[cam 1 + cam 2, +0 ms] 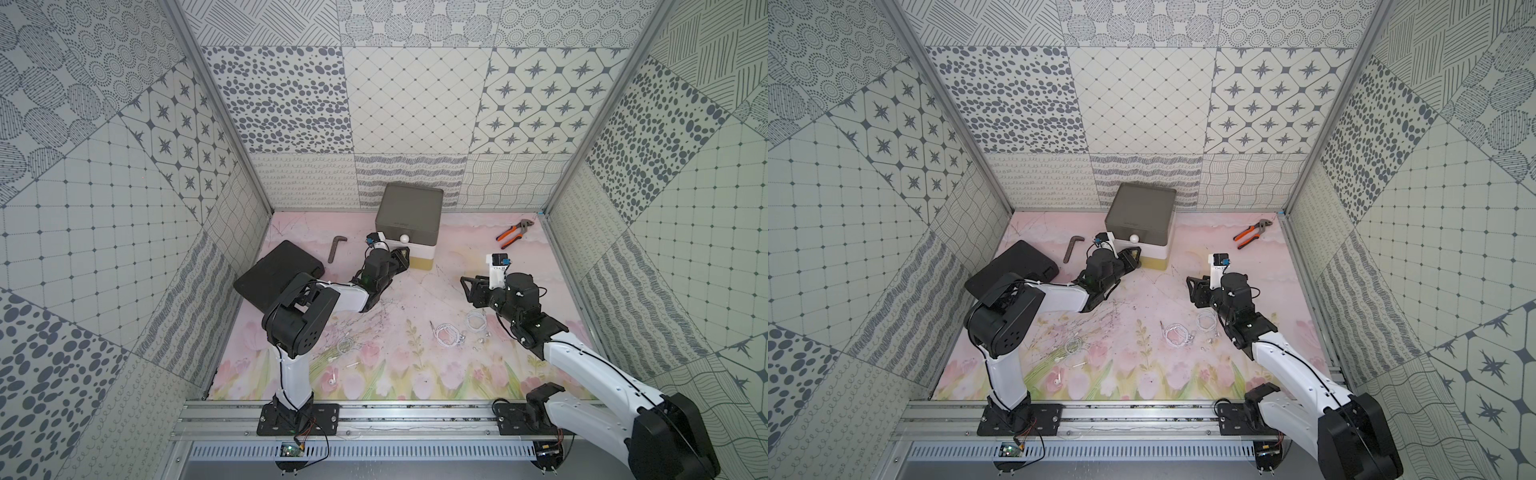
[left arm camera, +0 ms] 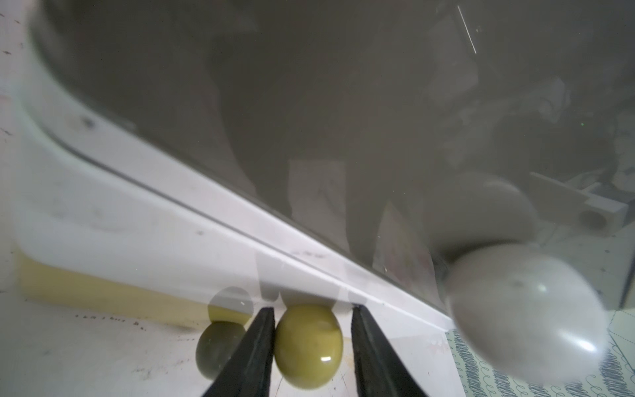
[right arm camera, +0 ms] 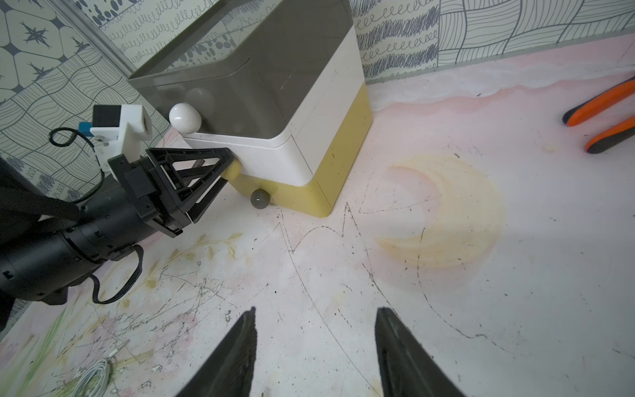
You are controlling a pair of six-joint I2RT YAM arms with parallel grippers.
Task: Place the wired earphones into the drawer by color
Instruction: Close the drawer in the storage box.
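1. Where the left gripper (image 2: 312, 311) meets the drawer (image 1: 409, 216), its jaws stand partly closed about the yellow knob (image 2: 308, 347) on the white tier. One finger (image 2: 261, 343) lies against the knob and the other shows a thin gap, so I cannot tell whether it truly clamps the knob.
2. In the right wrist view the left gripper (image 3: 226, 163) lies low and nearly level, its tip at that yellow knob.
3. The right gripper (image 3: 316, 343) has its jaws spread wide and holds nothing. It hangs over bare mat (image 3: 446, 292), well apart from the drawer.
4. In both top views the drawer (image 1: 1140, 214) stands at the far middle of the mat, near the back wall. Its top tier is glossy dark grey, the middle one white and the bottom one mustard-yellow. A white knob (image 3: 184, 118) sits on the grey front and a grey knob (image 3: 259, 198) on the yellow front.
5. The wired earphones (image 1: 446, 332) lie on the mat nearer the arms' bases. That white coil and a second coil (image 1: 476, 321) are just beside the right arm. A third coil (image 1: 345, 345), looser, lies near the left arm with small white pieces close by.
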